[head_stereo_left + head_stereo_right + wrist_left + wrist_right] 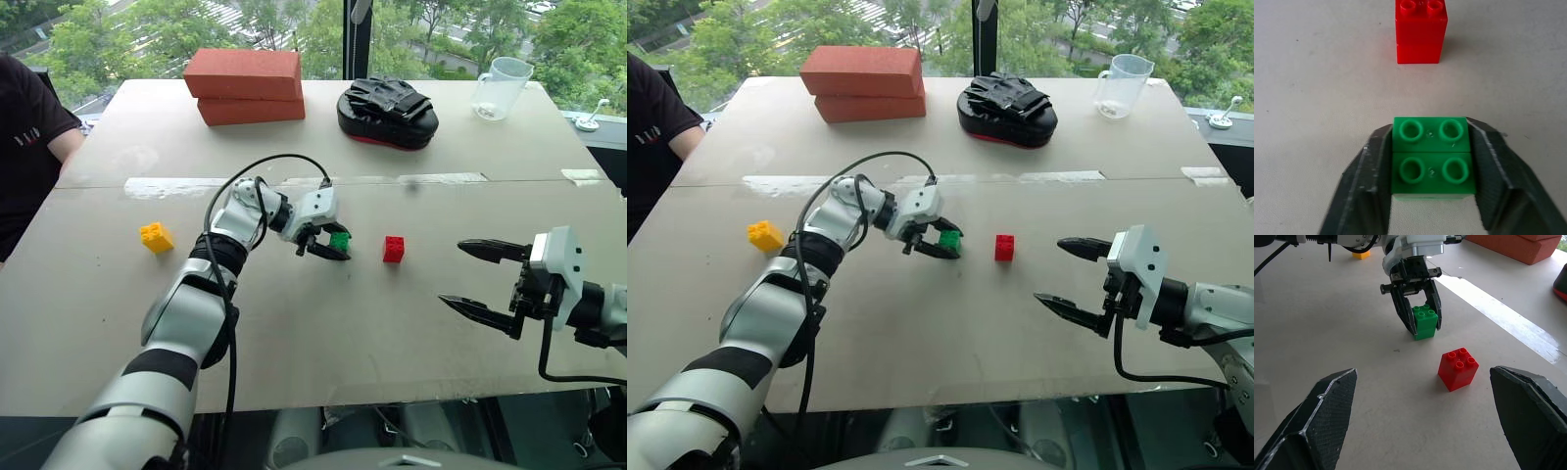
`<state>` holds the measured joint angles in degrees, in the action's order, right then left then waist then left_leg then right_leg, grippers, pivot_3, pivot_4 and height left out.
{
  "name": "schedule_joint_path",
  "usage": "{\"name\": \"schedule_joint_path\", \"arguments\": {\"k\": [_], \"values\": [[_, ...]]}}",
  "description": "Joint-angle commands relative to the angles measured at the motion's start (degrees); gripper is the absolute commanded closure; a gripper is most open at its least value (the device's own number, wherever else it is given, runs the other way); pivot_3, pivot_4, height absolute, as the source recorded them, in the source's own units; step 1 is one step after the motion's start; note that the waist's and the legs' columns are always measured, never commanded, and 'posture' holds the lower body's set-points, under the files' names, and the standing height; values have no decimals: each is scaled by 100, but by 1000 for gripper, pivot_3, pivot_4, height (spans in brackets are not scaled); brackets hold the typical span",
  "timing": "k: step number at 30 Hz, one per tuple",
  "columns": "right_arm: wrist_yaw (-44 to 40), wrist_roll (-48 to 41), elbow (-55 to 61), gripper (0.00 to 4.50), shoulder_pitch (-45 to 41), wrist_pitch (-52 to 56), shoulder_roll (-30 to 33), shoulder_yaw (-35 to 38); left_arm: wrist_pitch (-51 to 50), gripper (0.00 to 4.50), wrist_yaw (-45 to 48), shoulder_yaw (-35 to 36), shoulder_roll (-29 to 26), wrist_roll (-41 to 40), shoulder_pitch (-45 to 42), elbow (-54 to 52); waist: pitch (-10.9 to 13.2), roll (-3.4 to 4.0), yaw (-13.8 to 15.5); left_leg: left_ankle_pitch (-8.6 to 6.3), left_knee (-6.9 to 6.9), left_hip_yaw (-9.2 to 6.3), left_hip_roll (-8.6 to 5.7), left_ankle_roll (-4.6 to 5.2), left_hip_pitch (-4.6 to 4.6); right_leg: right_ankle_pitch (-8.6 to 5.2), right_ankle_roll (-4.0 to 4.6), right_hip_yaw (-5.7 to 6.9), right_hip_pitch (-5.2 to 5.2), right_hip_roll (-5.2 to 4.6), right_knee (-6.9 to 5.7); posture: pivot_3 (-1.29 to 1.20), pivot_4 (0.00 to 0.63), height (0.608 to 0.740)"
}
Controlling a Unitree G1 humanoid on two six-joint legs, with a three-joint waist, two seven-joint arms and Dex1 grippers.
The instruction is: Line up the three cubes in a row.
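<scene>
Tabletop (411, 323): left end effector (1430, 166) around green cube (1431, 155)

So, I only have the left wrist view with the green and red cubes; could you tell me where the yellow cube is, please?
Observer: The yellow cube lies well to the left of the green cube.
Operator: Thank you; where is the right tool?
Observer: The right tool hovers wide open, right of the red cube, holding nothing.
Operator: Anything else on the table?
Observer: Two red-orange bricks are stacked at its far side.
</scene>
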<state>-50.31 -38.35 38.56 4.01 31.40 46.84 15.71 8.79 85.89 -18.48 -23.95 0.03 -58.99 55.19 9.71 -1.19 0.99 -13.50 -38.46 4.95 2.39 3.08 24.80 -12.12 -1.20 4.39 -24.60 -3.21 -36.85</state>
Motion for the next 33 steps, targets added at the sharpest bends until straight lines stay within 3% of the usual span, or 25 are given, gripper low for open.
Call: {"name": "schedule_joint_path", "arguments": {"k": [1,5,9,13,16,18,21,27,33], "values": [[88,-125,238,0,-7,8,70,207,-279,262,159,387,-108,-323,34,-437,0,0,-6,0,0,1,0,0,0,0,0,-1,0,0,0,0,150,740],[107,-242,301,0,-167,-1,36,90,-956,262,223,899,-648,-786,508,-1619,1,-2,-44,1,0,3,16,-1,-4,0,1,-7,0,5,-4,0,150,740],[160,-441,356,0,-472,8,-80,-102,-2483,262,-490,1773,-1324,-1475,1505,-3685,1,-1,-99,2,1,-1,31,-5,-11,0,2,-28,1,10,-13,0,150,740],[115,-575,236,0,-953,30,-257,-478,-4440,262,-2663,3702,-1510,-1966,2854,-5798,3,-9,-160,3,-1,2,36,-7,-12,0,1,-43,0,6,-16,0,150,740],[-68,-499,-78,0,-1370,-50,-368,-844,-5362,262,-4692,4943,-1040,-1467,3730,-6905,1,-14,-155,3,-3,3,34,-6,-21,0,-2,-44,7,2,-17,0,150,740],[-194,-411,-337,0,-1613,-132,-467,-1049,-5775,262,-5604,5231,-714,-1165,4084,-7388,3,-19,-131,2,-5,2,32,-5,-41,0,-2,-43,28,3,-16,0,150,740],[-437,-279,-628,0,-1849,-241,-517,-1291,-6172,262,-6615,5401,-239,-938,4166,-7677,8,-37,-1,0,-4,-2,28,-4,-94,-4,4,-40,85,2,-11,0,150,740],[-853,-220,-886,0,-2050,-333,-433,-1424,-5968,262,-7652,5302,309,-709,4170,-7406,1,-48,62,2,-4,-12,25,-7,-96,-10,32,-42,91,-25,-12,0,150,740],[-936,-144,-963,0,-2061,-391,-425,-1392,-5114,262,-7883,5081,188,-690,4013,-6272,1,-49,15,1,5,-9,25,-8,-96,2,51,-40,88,-28,-12,0,150,740]]}}
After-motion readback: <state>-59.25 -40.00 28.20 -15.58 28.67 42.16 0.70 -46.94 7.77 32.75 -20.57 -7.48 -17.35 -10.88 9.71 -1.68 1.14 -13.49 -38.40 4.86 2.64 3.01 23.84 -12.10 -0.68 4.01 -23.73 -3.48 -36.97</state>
